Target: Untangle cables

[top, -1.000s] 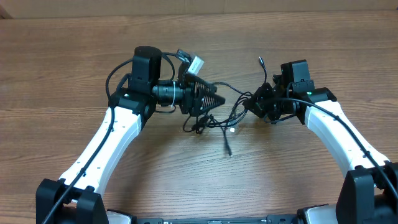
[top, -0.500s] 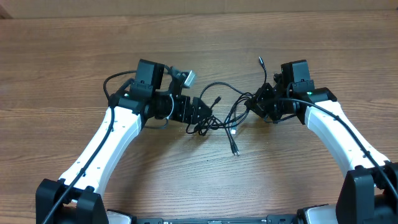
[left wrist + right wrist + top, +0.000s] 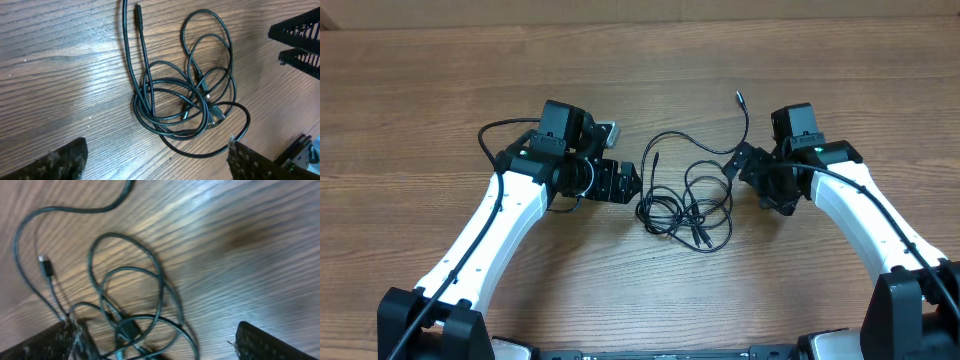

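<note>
The cables (image 3: 685, 205) lie in a loose tangled heap on the wooden table, between my two grippers. One strand runs up to a small plug (image 3: 739, 98), and another plug end (image 3: 655, 158) points up-left. My left gripper (image 3: 632, 183) stands open just left of the heap, holding nothing. In the left wrist view the cables (image 3: 185, 100) lie ahead of the open left gripper (image 3: 157, 165), and one loop reaches close to the right finger (image 3: 260, 162). My right gripper (image 3: 752, 183) is open at the heap's right edge. In the right wrist view, loops of the cables (image 3: 130, 295) lie between the spread fingers of the right gripper (image 3: 157, 345).
The wooden table (image 3: 640, 290) stretches all round the heap. My right gripper's black fingers (image 3: 300, 45) show at the top right of the left wrist view. A thicker black arm wire (image 3: 505, 130) loops beside the left wrist.
My right gripper has opened and let the cables go. The bundle has dropped and spread flat on the table. My left gripper has drawn back to the left.
</note>
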